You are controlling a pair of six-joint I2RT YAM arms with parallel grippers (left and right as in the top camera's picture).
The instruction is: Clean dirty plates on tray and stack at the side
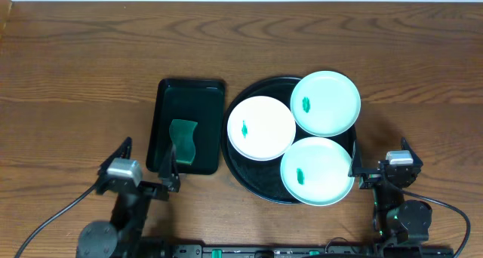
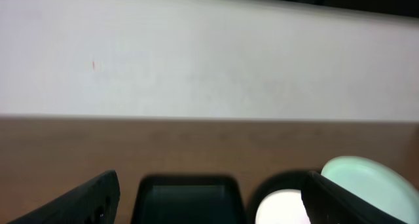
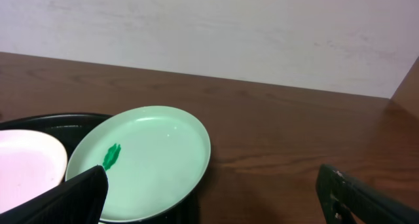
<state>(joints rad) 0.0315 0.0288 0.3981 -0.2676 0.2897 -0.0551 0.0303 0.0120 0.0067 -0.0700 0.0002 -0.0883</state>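
The round black tray (image 1: 243,175) holds three plates. The white plate (image 1: 261,127) is at its left, one mint plate (image 1: 325,102) at the far right and another mint plate (image 1: 317,170) at the near right. Each bears a small green smear. My left gripper (image 1: 147,160) is open and empty at the near end of the rectangular tray. My right gripper (image 1: 381,160) is open and empty, just right of the near mint plate. The right wrist view shows its open fingers (image 3: 213,194), the far mint plate (image 3: 144,162) and the white plate (image 3: 26,165).
A smaller rectangular black tray (image 1: 189,99) left of the round tray holds a green sponge (image 1: 183,141). The left wrist view shows the open fingers (image 2: 213,188), this tray (image 2: 186,198), the white plate (image 2: 281,207) and a mint plate (image 2: 366,175). A white wall stands behind the wooden table.
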